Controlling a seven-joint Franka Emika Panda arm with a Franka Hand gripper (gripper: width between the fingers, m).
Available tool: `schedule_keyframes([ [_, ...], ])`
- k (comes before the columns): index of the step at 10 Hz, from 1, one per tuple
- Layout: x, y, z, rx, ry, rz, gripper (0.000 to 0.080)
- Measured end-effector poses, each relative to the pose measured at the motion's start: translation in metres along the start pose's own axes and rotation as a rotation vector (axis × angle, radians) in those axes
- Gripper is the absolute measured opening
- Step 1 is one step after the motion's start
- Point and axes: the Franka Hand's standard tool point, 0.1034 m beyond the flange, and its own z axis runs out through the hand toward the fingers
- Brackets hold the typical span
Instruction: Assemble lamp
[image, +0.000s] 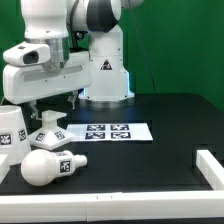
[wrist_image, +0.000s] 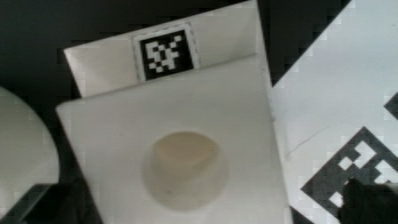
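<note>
The lamp base (image: 48, 131), a squat white stepped block with a tag, stands on the black table near the exterior view's left. My gripper (image: 52, 108) hangs open just above it, with nothing in it. In the wrist view the base (wrist_image: 169, 130) fills the middle, with its round socket (wrist_image: 183, 166) facing up and a tag (wrist_image: 164, 52) on its lower step. My gripper (wrist_image: 210, 216) has its jaws spread to either side of the base. The bulb (image: 45, 167) lies on its side in front of the base. The shade (image: 10, 131) stands at the exterior view's left edge.
The marker board (image: 105, 132) lies flat right beside the base and also shows in the wrist view (wrist_image: 347, 110). The robot pedestal (image: 103, 70) stands behind it. A white rail (image: 212, 170) borders the table at the exterior view's right.
</note>
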Motion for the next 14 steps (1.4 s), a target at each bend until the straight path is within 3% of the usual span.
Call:
schedule_keyframes([
  [5, -0.001, 0.0, 0.004, 0.002, -0.004, -0.006, 0.0696],
  [6, -0.001, 0.0, 0.004, 0.002, -0.004, -0.006, 0.0589],
  [7, -0.001, 0.0, 0.004, 0.002, -0.004, -0.006, 0.0589],
  [8, -0.001, 0.0, 0.004, 0.002, -0.004, -0.006, 0.0525],
  [12, 0.0, -0.001, 0.003, 0.003, -0.004, 0.015, 0.0525],
  [14, 0.022, -0.011, -0.018, -0.002, 0.007, 0.168, 0.0527],
])
